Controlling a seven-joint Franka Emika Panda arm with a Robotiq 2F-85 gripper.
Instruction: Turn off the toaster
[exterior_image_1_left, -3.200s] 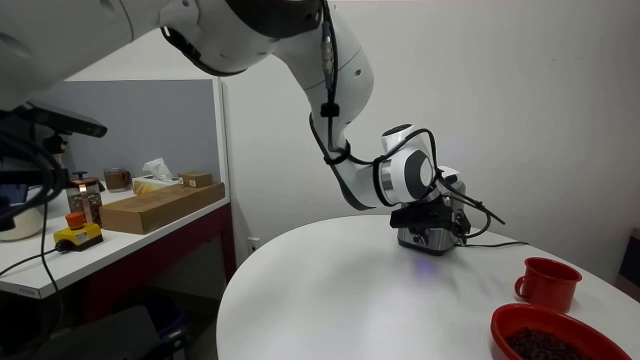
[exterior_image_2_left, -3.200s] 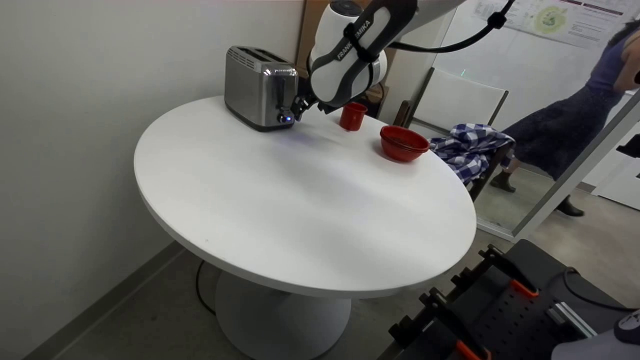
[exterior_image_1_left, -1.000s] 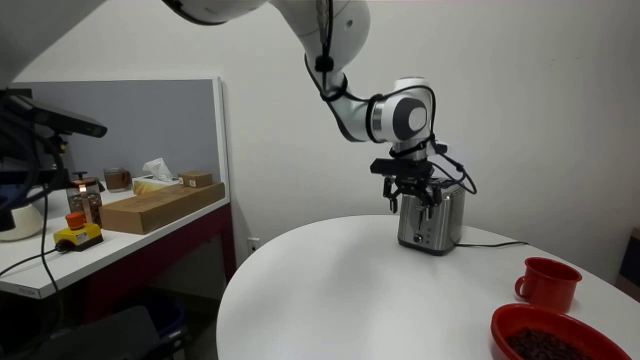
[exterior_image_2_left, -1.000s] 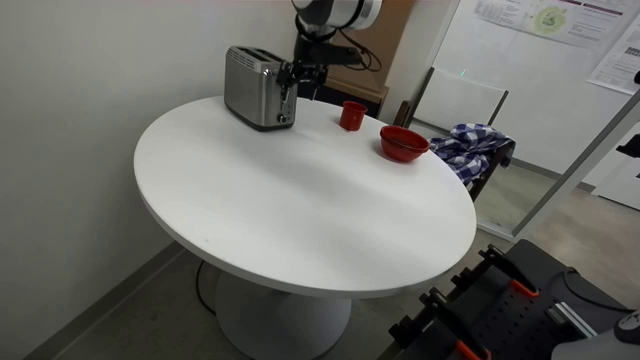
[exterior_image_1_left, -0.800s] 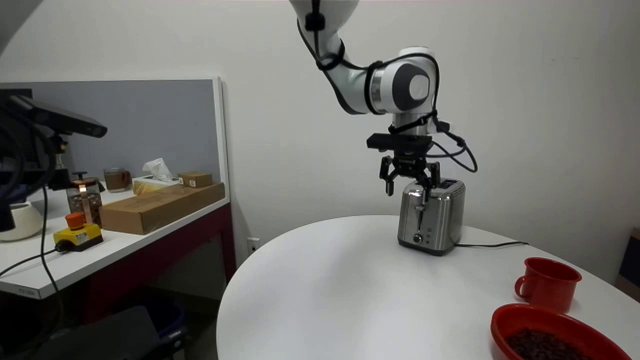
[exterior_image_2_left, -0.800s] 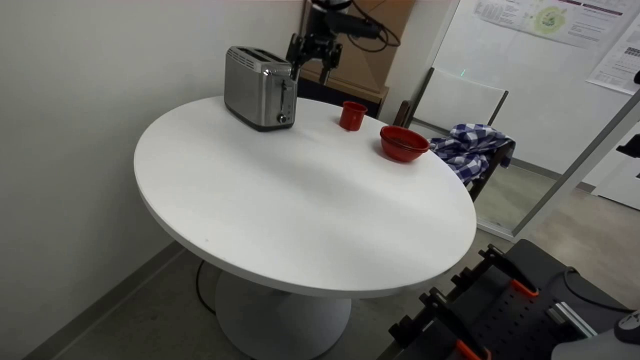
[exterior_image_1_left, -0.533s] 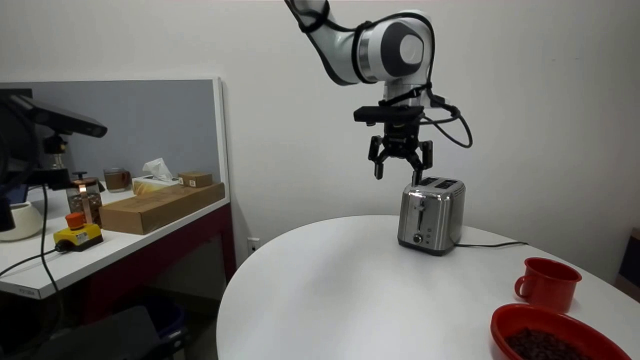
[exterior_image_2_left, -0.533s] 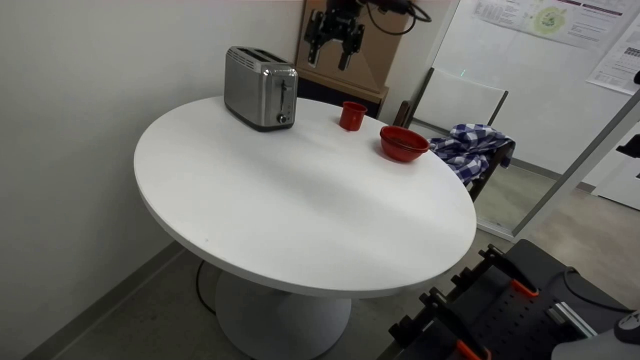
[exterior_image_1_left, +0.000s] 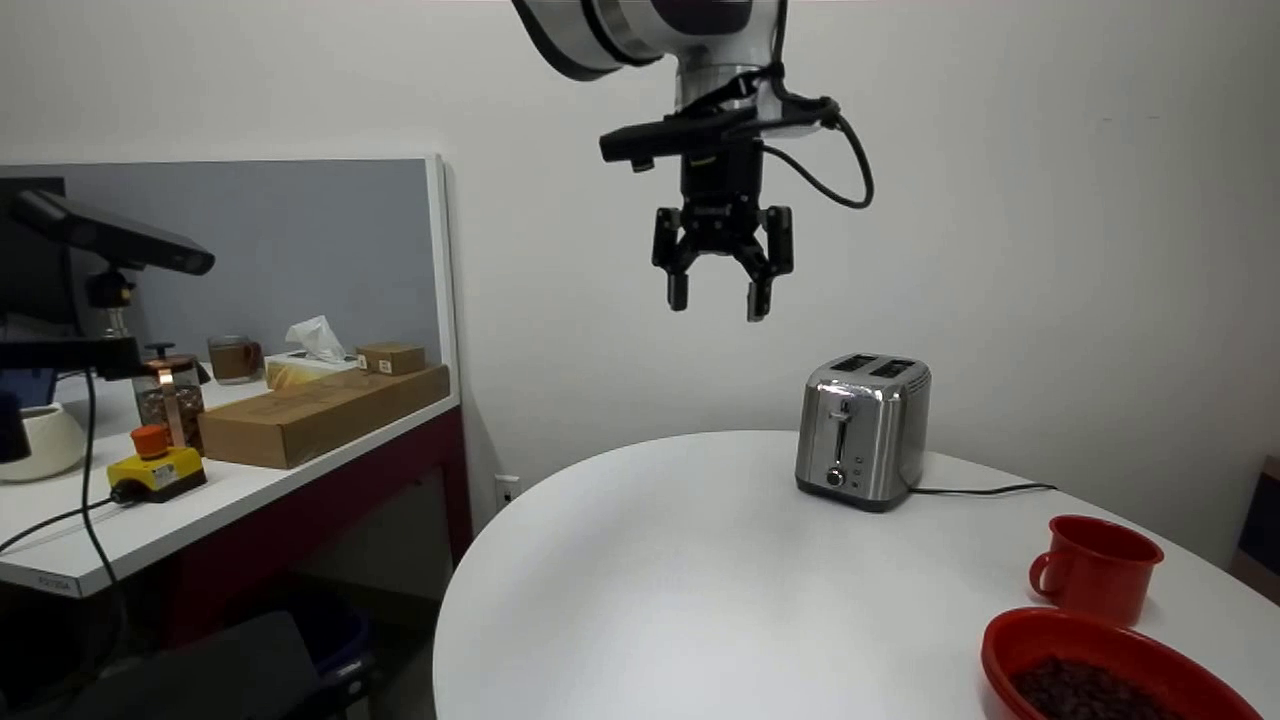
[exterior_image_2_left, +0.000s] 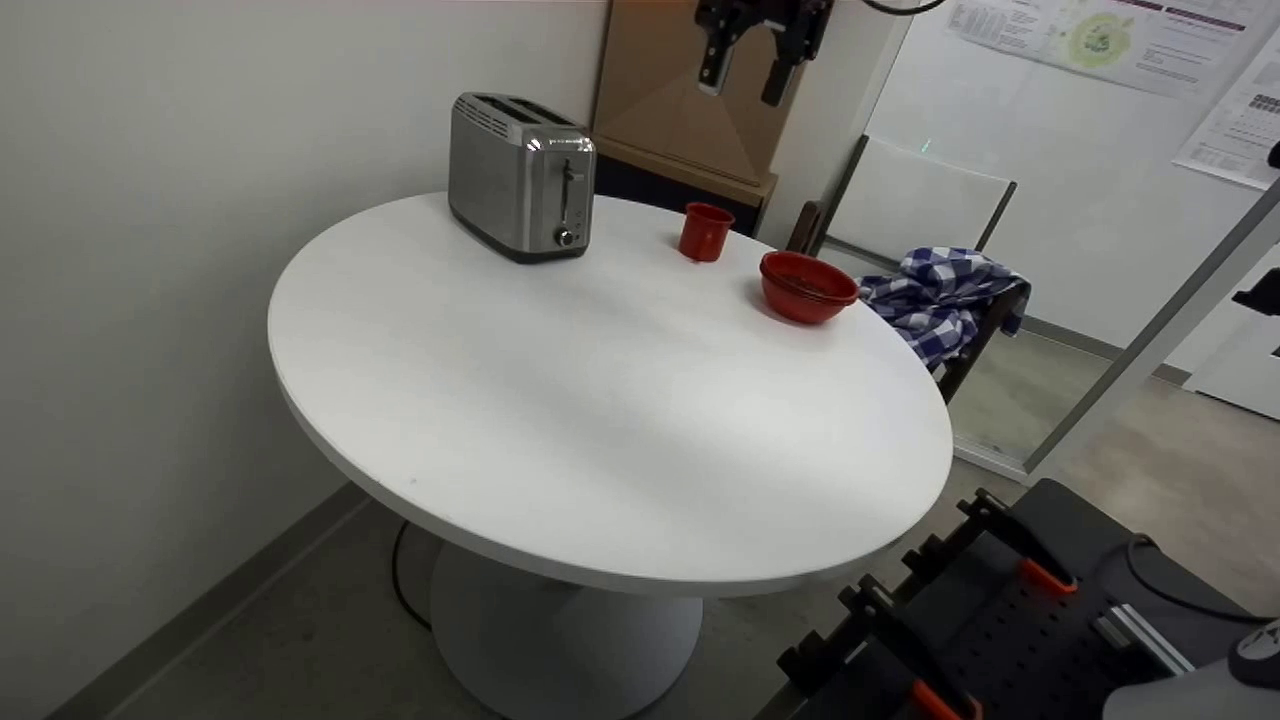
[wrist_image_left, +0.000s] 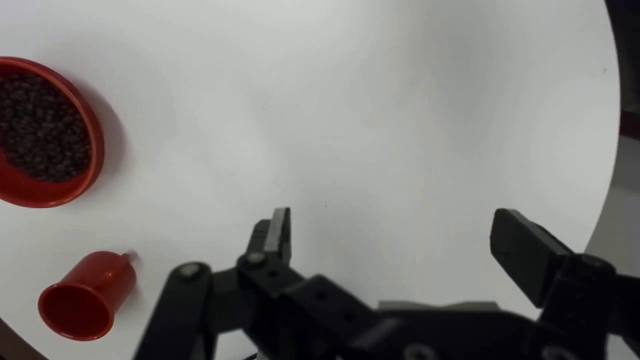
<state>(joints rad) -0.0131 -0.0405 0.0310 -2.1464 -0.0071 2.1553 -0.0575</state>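
Big shift in the last few seconds: the hand (exterior_image_1_left: 718, 297) was down at the control knob (exterior_image_2_left: 565, 237), and now it's way up over the counter (exterior_image_2_left: 600, 420), well apart from everything. It's let go, fingers (exterior_image_1_left: 678, 292) spread wide with nothing between them. The blue glow that showed at the knob is gone too, and that's the bit that matters. The two-slot toaster (exterior_image_1_left: 862, 435) hasn't budged: upright on the counter, near the wall (exterior_image_1_left: 1010, 250), its lever (exterior_image_1_left: 840, 416) sitting high in both exterior views. So I'd call it switched off and the task pretty much done (going purely by the missing light, since I can't read any markings on that knob). The red mug (exterior_image_1_left: 1105, 570) and the red bowl (exterior_image_2_left: 805, 308) of dark beans (wrist_image_left: 42, 130) are right where they were, so no collateral damage. If I were driving, I'd leave the knob alone now; another nudge could easily undo it.
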